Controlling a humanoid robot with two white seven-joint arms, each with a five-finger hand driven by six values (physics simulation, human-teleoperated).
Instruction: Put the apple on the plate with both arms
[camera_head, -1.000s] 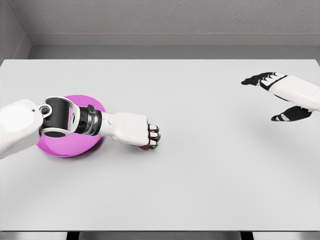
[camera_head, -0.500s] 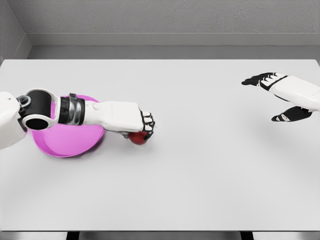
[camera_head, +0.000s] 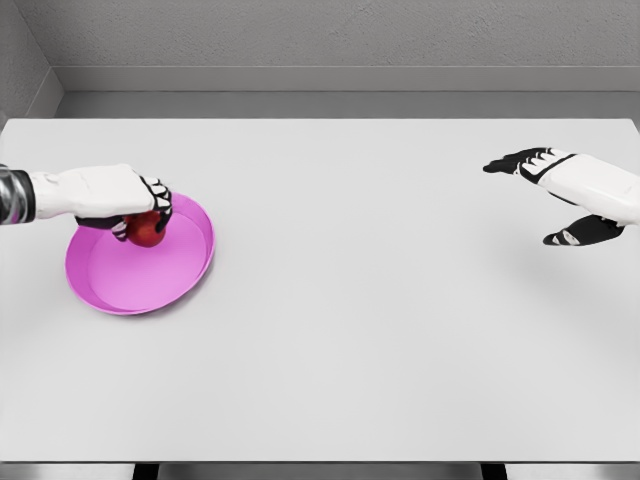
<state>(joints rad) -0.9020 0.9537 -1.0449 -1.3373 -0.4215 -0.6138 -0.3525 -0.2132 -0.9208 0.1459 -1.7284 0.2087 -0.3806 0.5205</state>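
Over the far part of the plate (camera_head: 120, 290), our left hand (camera_head: 110, 195) holds the apple (camera_head: 146, 229) in curled fingers; we judge only the release remains. At far right, our right hand (camera_head: 565, 185) hovers, fingers spread, holding nothing.

Simulated test cell, not a lived-in room. Plain white table (camera_head: 380, 330) fills the view. Bare grey wall (camera_head: 330, 35) behind it.

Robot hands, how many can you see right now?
2. The left hand holds the apple over the pink plate; the right hand hovers open at the table's far right.
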